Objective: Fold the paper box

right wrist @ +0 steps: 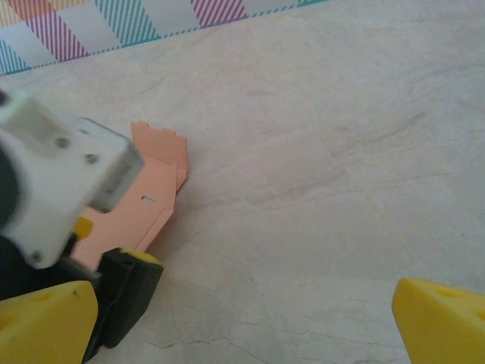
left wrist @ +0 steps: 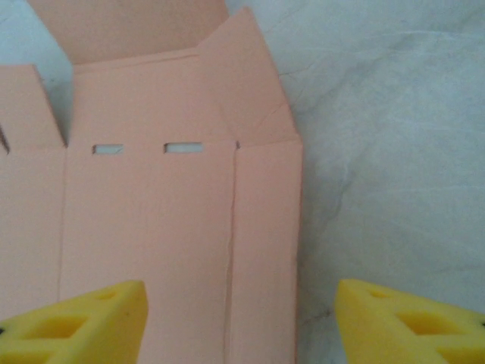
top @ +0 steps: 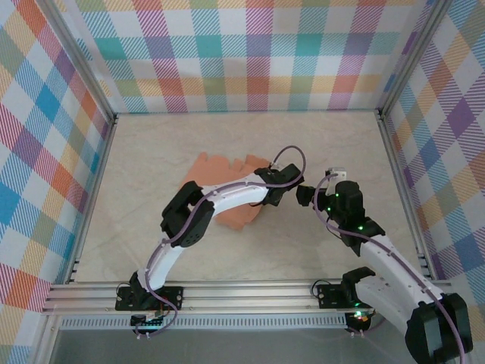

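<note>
The paper box [top: 218, 167] is a salmon-orange flat cut-out sheet lying in the middle of the table, partly under my left arm. In the left wrist view the paper box [left wrist: 151, 220] shows two small slots, creases and raised flaps at its far end. My left gripper [left wrist: 241, 326] hovers open over the sheet's right edge strip, yellow fingertips [left wrist: 83, 322] wide apart and touching nothing. In the top view the left gripper [top: 279, 188] sits at the sheet's right end. My right gripper [top: 305, 195] faces it from the right, open and empty over bare table. The right gripper [right wrist: 242, 322] looks toward the paper box [right wrist: 148, 201].
Plaid walls [top: 250, 53] and aluminium frame posts [top: 95, 205] close in the marble-pattern table [top: 227, 250] on three sides. A metal rail [top: 250, 292] runs along the near edge by the arm bases. The left arm's wrist [right wrist: 61, 189] stands close to my right gripper's left finger.
</note>
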Robot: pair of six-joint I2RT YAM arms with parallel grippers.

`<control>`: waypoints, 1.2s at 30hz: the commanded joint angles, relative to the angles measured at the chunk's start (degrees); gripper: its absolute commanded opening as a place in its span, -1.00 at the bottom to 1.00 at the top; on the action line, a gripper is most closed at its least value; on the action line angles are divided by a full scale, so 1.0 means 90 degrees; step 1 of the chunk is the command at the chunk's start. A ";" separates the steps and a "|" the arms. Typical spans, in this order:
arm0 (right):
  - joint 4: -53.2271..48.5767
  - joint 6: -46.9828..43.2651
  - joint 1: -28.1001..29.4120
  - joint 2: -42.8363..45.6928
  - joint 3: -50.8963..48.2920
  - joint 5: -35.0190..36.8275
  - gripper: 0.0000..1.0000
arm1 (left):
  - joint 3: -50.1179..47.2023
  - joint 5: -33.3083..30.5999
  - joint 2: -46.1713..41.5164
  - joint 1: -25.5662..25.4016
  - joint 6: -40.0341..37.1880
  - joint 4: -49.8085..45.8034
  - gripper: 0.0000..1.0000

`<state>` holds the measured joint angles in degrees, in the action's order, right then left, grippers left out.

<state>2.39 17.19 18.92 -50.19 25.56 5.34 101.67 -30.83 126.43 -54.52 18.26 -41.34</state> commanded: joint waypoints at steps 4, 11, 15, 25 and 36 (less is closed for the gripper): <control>0.0158 0.0427 -0.0063 -0.0783 0.0633 -0.0330 0.99 | -0.1253 0.0562 -0.1575 0.0583 0.0429 0.0746 0.99; -0.0637 0.0910 -0.0062 -0.2617 0.1953 -0.1029 0.99 | -0.2928 0.1671 -0.2413 0.1780 0.1056 0.1655 1.00; -0.1273 0.1234 -0.0032 -0.4012 0.2875 -0.1836 0.99 | -0.3561 0.2129 -0.2572 0.2332 0.1253 0.2132 1.00; -0.0856 0.2415 0.0380 -0.5853 0.3699 -0.2789 0.54 | -0.4236 0.2847 -0.2448 0.2874 0.1710 0.3076 1.00; -0.0644 0.2925 0.0554 -0.6513 0.4030 -0.3112 -0.40 | -0.4484 0.2991 -0.2514 0.2865 0.1813 0.3282 1.00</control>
<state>-4.03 41.87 23.83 -108.40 60.45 -20.88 63.00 -5.93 105.45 -28.71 33.47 -11.77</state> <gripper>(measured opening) 0.325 0.999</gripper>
